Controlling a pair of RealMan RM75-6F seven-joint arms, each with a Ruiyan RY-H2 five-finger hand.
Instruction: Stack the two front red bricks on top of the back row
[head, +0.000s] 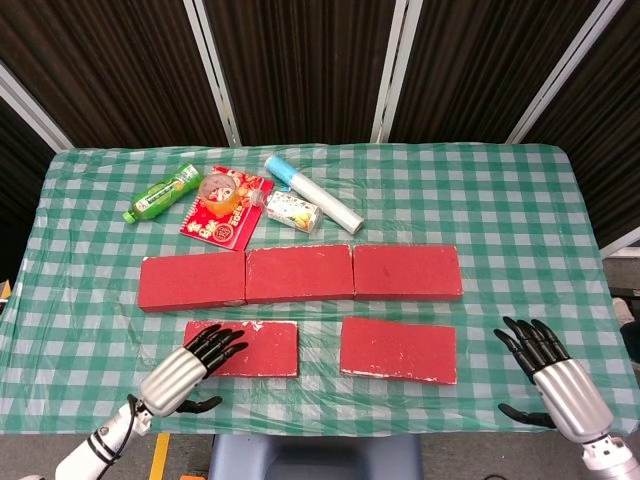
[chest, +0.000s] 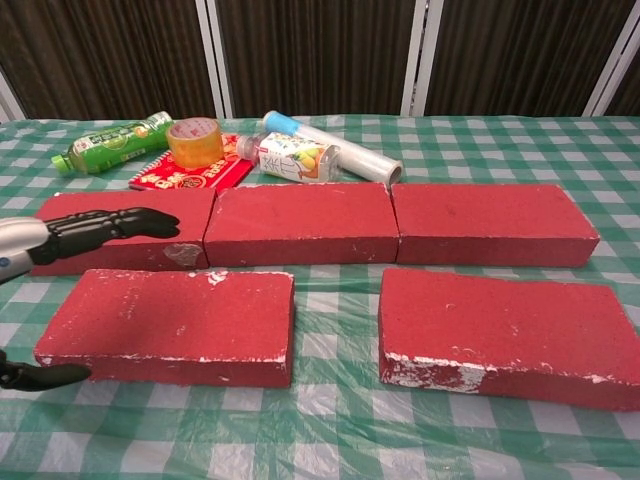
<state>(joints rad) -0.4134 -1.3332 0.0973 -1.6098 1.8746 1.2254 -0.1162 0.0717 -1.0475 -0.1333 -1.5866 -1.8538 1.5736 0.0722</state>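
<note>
Left hand (head: 190, 368) spread over front left brick (head: 250, 348), right hand (head: 548, 375) spread, empty

Light was even and fairly bright from overhead, with the dark slatted backdrop behind staying almost black in both views. The tablecloth (head: 500, 200) showed soft sheen where its plastic film wrinkled, most plainly in the chest view near the front edge. Shadows were short and faint, lying close under the bricks (chest: 300, 222). The left hand (chest: 95, 228) cast only a weak shadow and looked slightly soft at its edges in the chest view. The head view was sharp across the table, with mild bowing toward its corners. Small items at the back were less crisp.
</note>
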